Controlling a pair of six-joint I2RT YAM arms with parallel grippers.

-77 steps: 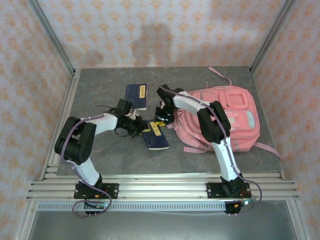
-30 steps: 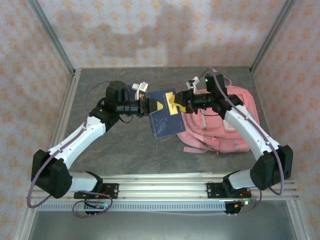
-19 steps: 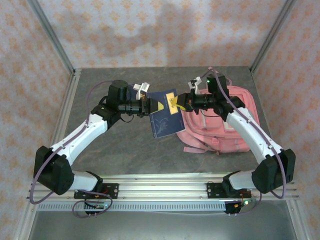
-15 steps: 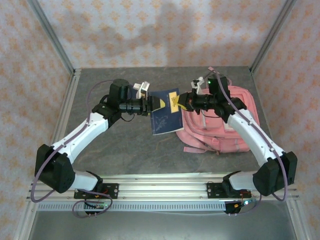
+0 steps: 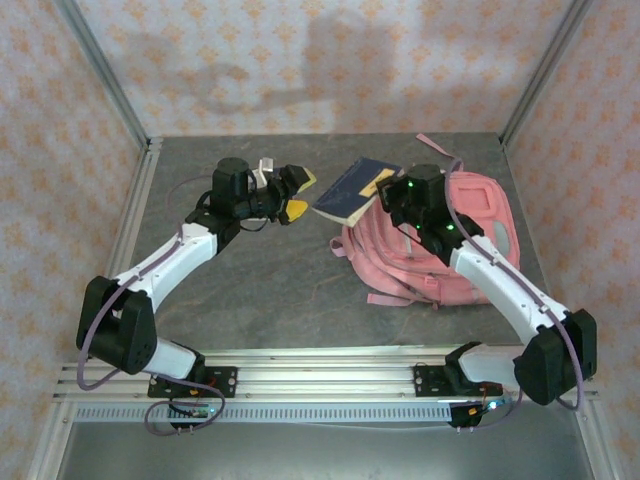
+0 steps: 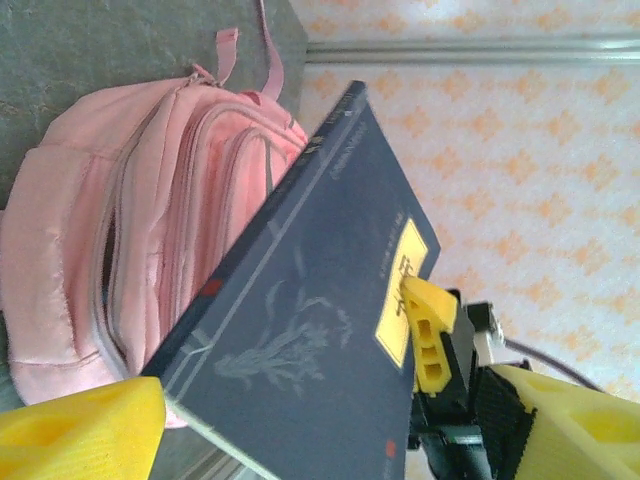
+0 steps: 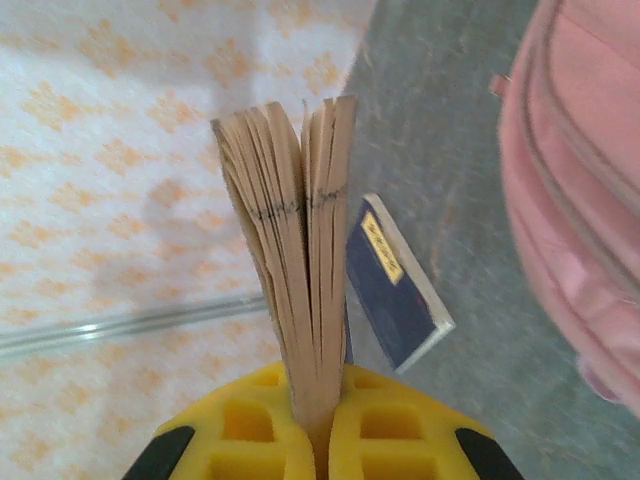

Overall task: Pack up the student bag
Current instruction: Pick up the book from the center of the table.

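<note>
Handed over: book leaves left gripper for right, high at upper centre.

Left gripper is drawn back toward upper left, fingers spread and empty; right gripper is clenched on one edge of the blue book, pages fanning a little. Pink bag lies flat at right of centre on the table, one zip gaping. Soft and floppy, it will probably sag or slide if pushed; the zip rim or top loop looks the surest hold. A second book lies on the table.
</note>
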